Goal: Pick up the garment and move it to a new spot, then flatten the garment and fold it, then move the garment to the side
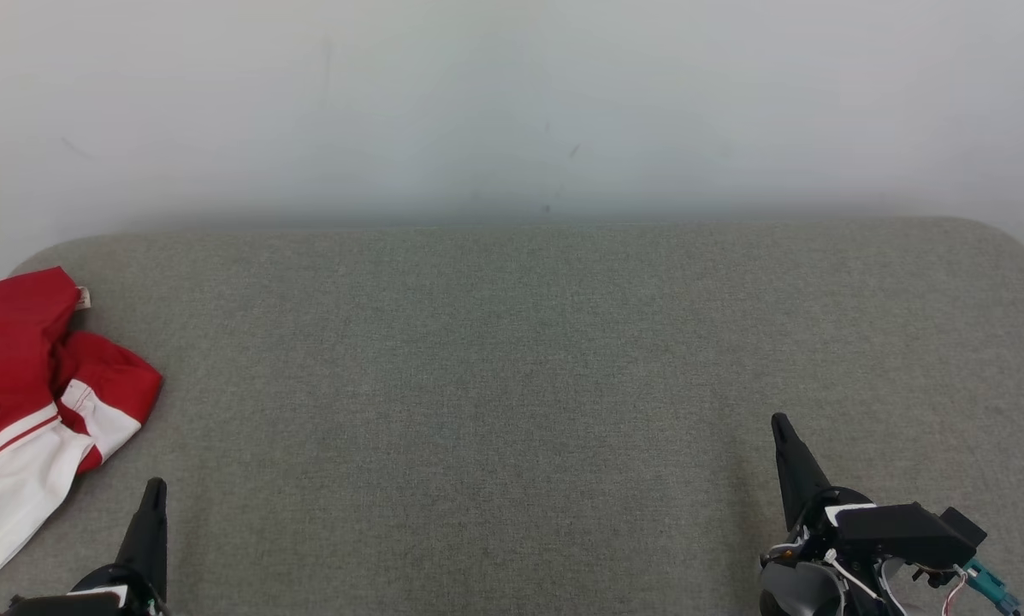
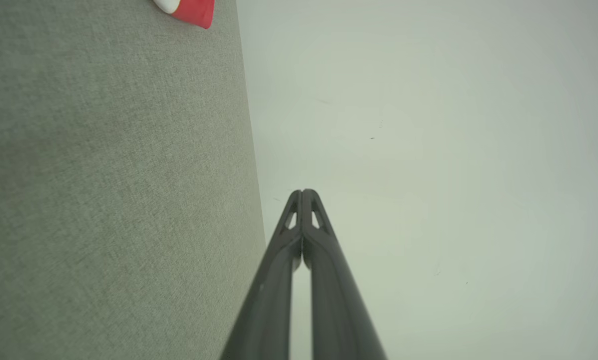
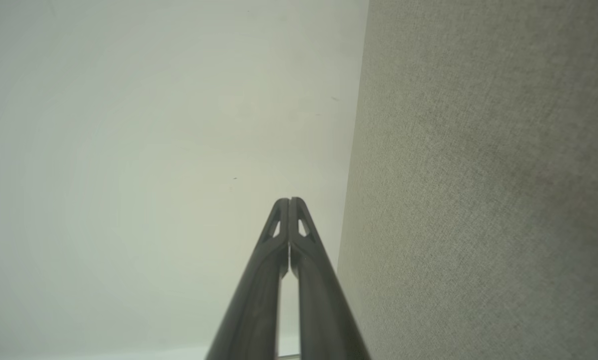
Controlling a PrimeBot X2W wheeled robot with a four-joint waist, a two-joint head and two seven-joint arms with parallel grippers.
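A red and white garment lies crumpled at the far left edge of the grey fabric surface, partly cut off by the head view's border. A red and white corner of the garment shows at the top of the left wrist view. My left gripper rests at the lower left, just right of and below the garment, apart from it. Its tips are pressed together and hold nothing. My right gripper sits at the lower right, far from the garment, and its tips meet with nothing between them.
The grey surface has rounded far corners and ends against a pale wall behind it. Between the two grippers lies a wide stretch of bare fabric.
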